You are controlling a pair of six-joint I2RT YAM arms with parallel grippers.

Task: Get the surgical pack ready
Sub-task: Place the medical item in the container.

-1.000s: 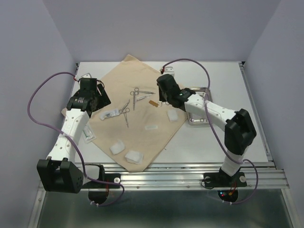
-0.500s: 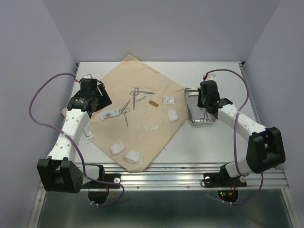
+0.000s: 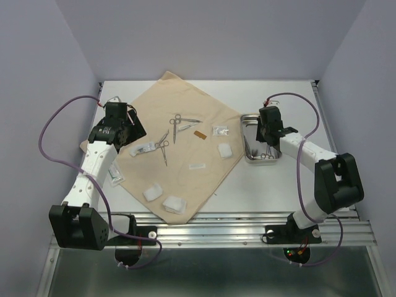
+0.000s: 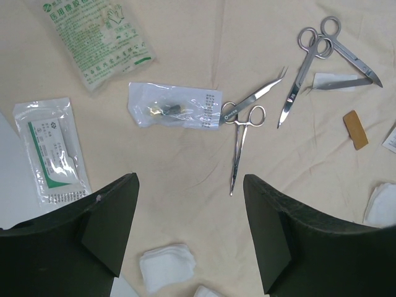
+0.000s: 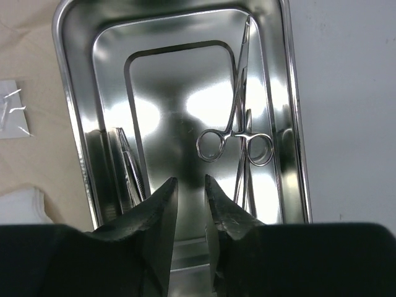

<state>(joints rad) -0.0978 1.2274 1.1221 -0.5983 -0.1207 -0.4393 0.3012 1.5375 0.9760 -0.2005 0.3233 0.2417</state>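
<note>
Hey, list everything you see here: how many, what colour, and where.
Cloth: one, beige, table centre.
Tray: one, steel, right of cloth.
Tray instruments: at least three, silver, inside tray.
Scissors: two, silver, cloth's far part.
Forceps: two, silver, cloth centre.
Gauze pads: at least three, white, on cloth.
Packets: at least four, clear or white, cloth's left and right.
Strip: one, brown, beside scissors.
Left arm: white-black, jaws open above cloth's left edge.
Right arm: white-black, jaws slightly open, empty, above tray.

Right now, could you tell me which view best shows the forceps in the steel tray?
The right wrist view: the forceps lie in the steel tray, close up. Top external shows them tiny; left wrist misses them.
</note>
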